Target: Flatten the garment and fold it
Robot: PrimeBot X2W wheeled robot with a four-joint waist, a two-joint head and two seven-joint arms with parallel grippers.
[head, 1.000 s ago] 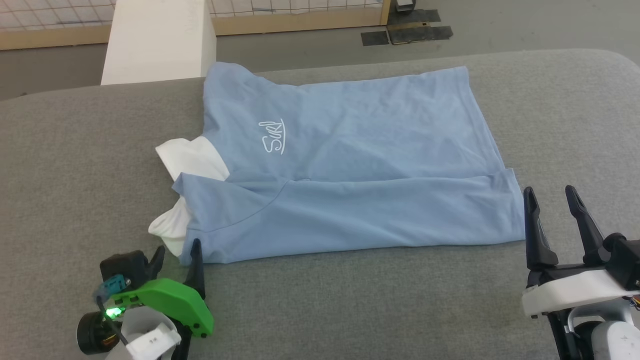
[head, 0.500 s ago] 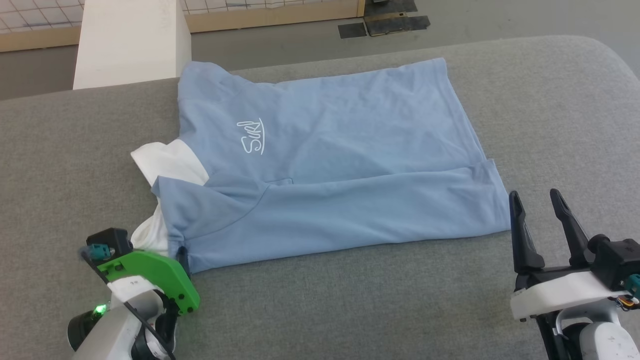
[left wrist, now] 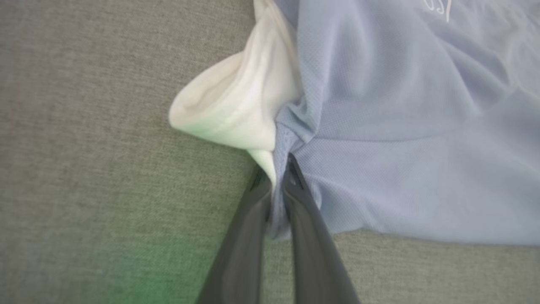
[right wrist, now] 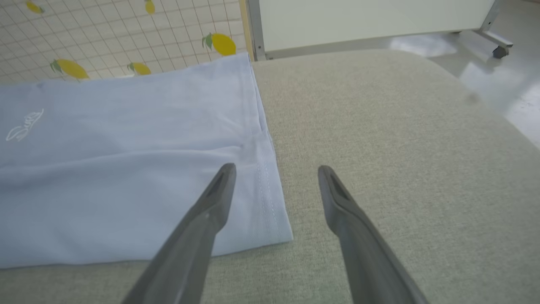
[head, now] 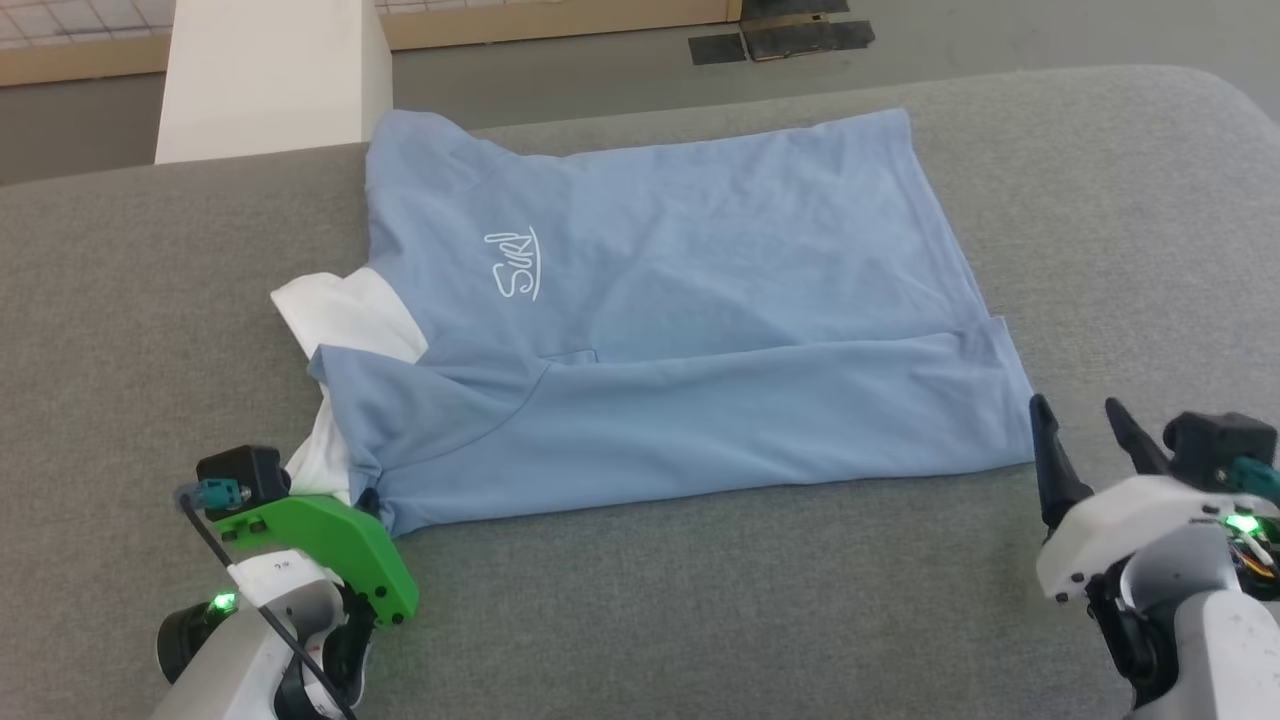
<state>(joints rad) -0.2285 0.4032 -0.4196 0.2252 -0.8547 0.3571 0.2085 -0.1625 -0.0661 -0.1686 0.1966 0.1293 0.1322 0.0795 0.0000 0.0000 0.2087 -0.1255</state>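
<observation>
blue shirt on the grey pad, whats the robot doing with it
The robot is folding a light blue polo shirt on a grey padded surface. Its near long edge is already folded over. The left gripper pinches the corner by the white collar; the right gripper is open beside the hem corner.

Light blue polo shirt (head: 680, 320), near edge folded over, lying flat on grey cushion; white collar (head: 345, 320) left, cursive logo (head: 515, 265) uppermost.
</observation>
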